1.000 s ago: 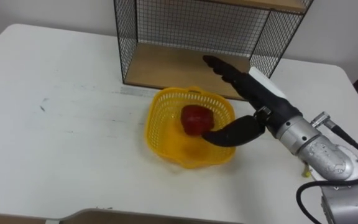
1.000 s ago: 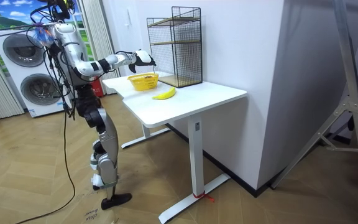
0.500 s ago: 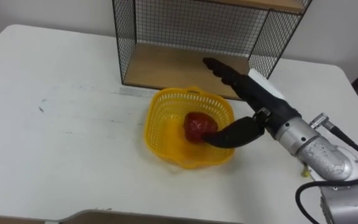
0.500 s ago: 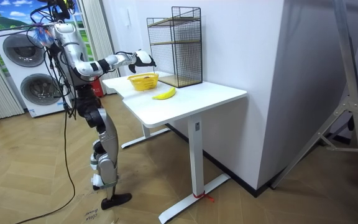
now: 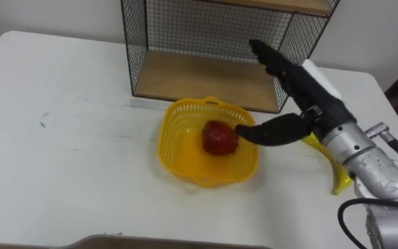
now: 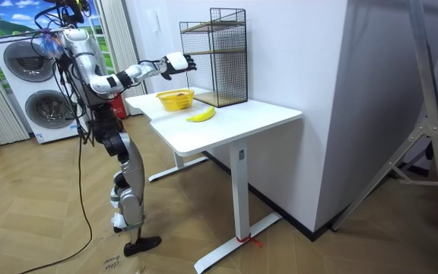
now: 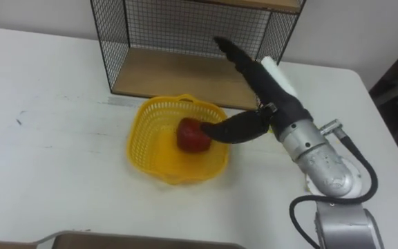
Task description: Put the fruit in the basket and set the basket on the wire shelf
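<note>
Fingers [image 5: 280,63] of the right hand [image 5: 314,102] are straight and close together, directed toward the far edge of the table [image 5: 68,145], where the wire shelf [image 5: 135,41] stands. The thumb [image 5: 271,130] is spread well away from them and points across the right rim of the basket [image 5: 169,142]. The hand is fully extended and has hold of nothing. In the eye views the thumb tip appears just beside the red fruit [image 5: 219,137], but contact cannot be confirmed: the room view shows the hand raised above the basket, level with the middle of the shelf. The yellow basket sits upright on the table, just in front of the shelf's open lower compartment and near the middle of the far edge. The red fruit lies inside the basket, on its floor, toward the right wall. The banana [image 5: 338,178] lies on the table outside the basket, between the basket and the right edge, partly hidden under the right forearm. The shelf's wooden bottom board [image 5: 199,77] carries nothing. In the room view the robot stands upright at the table edge on the room view's left, right arm stretched out over the table, with two washing machines [image 6: 21,84] behind it.
</note>
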Robot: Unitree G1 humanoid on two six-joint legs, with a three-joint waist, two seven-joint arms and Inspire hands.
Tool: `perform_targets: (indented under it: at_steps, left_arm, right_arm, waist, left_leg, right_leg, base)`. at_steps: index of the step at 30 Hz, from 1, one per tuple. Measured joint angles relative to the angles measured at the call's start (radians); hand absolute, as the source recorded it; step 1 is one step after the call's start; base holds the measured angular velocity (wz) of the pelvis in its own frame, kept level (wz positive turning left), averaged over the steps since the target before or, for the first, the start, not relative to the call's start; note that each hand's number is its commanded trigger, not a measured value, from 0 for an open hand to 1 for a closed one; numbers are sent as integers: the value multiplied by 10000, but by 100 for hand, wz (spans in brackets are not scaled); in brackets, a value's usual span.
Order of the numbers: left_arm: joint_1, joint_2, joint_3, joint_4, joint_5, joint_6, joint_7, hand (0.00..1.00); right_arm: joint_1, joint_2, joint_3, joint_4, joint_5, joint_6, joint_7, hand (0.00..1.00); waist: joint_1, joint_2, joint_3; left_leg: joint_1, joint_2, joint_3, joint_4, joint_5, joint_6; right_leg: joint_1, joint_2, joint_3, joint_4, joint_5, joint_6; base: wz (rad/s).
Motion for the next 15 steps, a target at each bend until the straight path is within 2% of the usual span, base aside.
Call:
perform_targets:
  at_steps: [3, 8, 15]
  left_arm:
    - [155, -3, 14, 5, -6, -172, 9, 0]
    - [195, 2, 232, 10, 10, -183, 65, 0]
    - [201, -1, 365, 85, 17, -61, 192, 0]
  right_arm:
    - [1, 1, -552, 28, 443, -129, -828, 0]
    - [1, -49, -995, 155, 1133, -278, -2021, 0]
    - [22, -113, -1017, 996, 1240, -303, -3214, 0]
  waist:
    - [-154, -22, 16]
    - [-386, -81, 60]
    - [-436, -83, 58]
  left_leg:
    - [76, 2, 11, -37, 0, 0]
    - [109, 6, 61, -97, -1, 0]
    - [168, 20, 258, -183, -1, -1]
  right_leg:
    - [52, 7, 32, -4, 0, 0]
    - [37, 17, 45, -16, 0, 0]
    - [-37, 43, 220, -31, 2, 4]
  base:
    - [0]
    - [-3]
    - [-8]
